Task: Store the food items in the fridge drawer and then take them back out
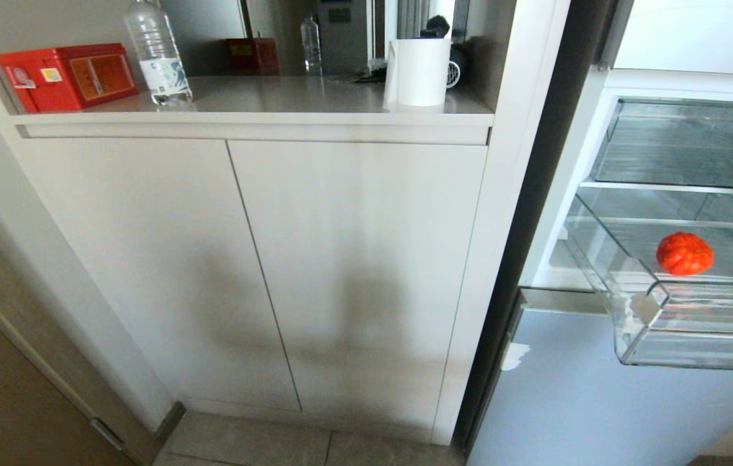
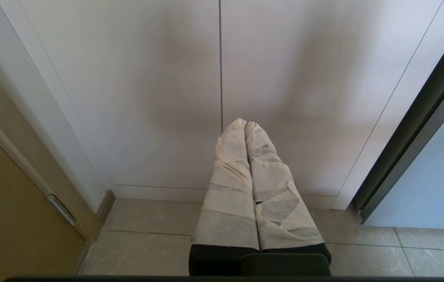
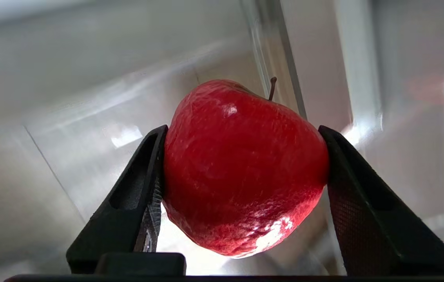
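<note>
Left gripper point(image 2: 245, 127): parked low in front of the white cabinet doors point(image 1: 256, 272), taped fingers point(image 2: 229, 168) pressed together, holding nothing. On the counter above stand a red box point(image 1: 68, 74), a water bottle point(image 1: 158, 55) and a white paper roll point(image 1: 418, 71). At right, the fridge drawer point(image 1: 638, 323) is pulled out; an orange-red fruit point(image 1: 684, 253) lies on its floor. Right gripper point(image 3: 241, 164): partly open, both fingers touching the sides of a red apple point(image 3: 241, 168) inside clear plastic walls.

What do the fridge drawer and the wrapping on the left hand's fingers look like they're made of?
The fridge drawer looks like clear, glossy, rigid plastic: see-through walls, bright reflections, ribbed floor. The left hand has fingers wrapped in what seems matte white tape or paper, judging by overlapping, torn-edged strips.
</note>
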### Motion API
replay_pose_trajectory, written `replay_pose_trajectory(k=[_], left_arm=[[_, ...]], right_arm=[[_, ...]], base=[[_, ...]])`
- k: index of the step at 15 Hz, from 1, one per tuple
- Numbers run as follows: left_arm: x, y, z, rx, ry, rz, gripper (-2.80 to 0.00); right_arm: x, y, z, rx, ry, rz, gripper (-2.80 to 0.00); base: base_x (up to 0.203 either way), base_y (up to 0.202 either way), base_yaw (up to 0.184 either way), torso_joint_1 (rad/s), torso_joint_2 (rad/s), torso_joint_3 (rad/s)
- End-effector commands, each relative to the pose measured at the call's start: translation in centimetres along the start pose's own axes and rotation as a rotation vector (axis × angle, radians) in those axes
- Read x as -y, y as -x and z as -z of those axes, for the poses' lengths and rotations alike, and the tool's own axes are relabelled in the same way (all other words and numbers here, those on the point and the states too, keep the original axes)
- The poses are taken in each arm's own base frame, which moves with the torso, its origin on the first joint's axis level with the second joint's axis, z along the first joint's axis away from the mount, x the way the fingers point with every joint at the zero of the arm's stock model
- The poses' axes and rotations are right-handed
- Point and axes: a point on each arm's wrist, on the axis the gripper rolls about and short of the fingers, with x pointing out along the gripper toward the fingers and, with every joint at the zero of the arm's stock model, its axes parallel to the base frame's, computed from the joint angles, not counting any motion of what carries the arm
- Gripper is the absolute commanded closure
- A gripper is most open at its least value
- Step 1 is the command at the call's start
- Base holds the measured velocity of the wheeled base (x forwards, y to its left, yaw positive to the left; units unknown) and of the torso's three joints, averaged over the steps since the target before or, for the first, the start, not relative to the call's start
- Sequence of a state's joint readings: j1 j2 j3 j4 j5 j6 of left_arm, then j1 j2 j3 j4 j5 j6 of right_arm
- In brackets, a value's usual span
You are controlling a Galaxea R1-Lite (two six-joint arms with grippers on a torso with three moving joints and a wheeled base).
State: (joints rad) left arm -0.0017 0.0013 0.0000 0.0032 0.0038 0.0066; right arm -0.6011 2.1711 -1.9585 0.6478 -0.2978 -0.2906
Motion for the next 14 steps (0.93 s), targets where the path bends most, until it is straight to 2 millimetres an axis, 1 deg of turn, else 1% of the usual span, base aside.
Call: replay_pose_trajectory(k=[1,3,5,7,9,11,14], left_arm=[[0.0,0.0,0.0,0.000,0.000,-0.001,0.00],[0.0,0.0,0.0,-0.002,0.000,-0.001,0.00],[0.0,0.0,0.0,0.000,0.000,-0.001,0.00],[0.0,0.0,0.0,-0.001,0.000,-0.001,0.00],[0.0,0.0,0.0,0.000,-0.001,0.000,0.00],[0.0,0.0,0.0,0.000,-0.001,-0.001,0.00],[0.0,0.0,0.0,0.000,0.000,-0.001,0.00]], right_arm=[[-0.5,0.4,-0.8,0.075,-0.016,-0.045,0.00],[-0.9,1.3,-1.2,0.126,-0.039,-0.130,0.00],[-0.7,3.1,-1.5,0.189,-0.052,-0.210,0.00],[0.0,5.5,-1.8,0.257,-0.099,-0.254,0.00],[1.1,8.6,-1.9,0.328,-0.130,-0.271,0.00],[2.1,11.7,-1.4,0.387,-0.155,-0.266,0.00],[3.5,16.7,0.1,0.468,-0.171,-0.239,0.00]], base=[[0.000,0.000,0.000,0.000,0.00,0.000],[0.000,0.000,0.000,0.000,0.00,0.000],[0.000,0.000,0.000,0.000,0.00,0.000],[0.000,0.000,0.000,0.000,0.00,0.000],[0.000,0.000,0.000,0.000,0.00,0.000],[0.000,0.000,0.000,0.000,0.00,0.000],[0.000,0.000,0.000,0.000,0.00,0.000]])
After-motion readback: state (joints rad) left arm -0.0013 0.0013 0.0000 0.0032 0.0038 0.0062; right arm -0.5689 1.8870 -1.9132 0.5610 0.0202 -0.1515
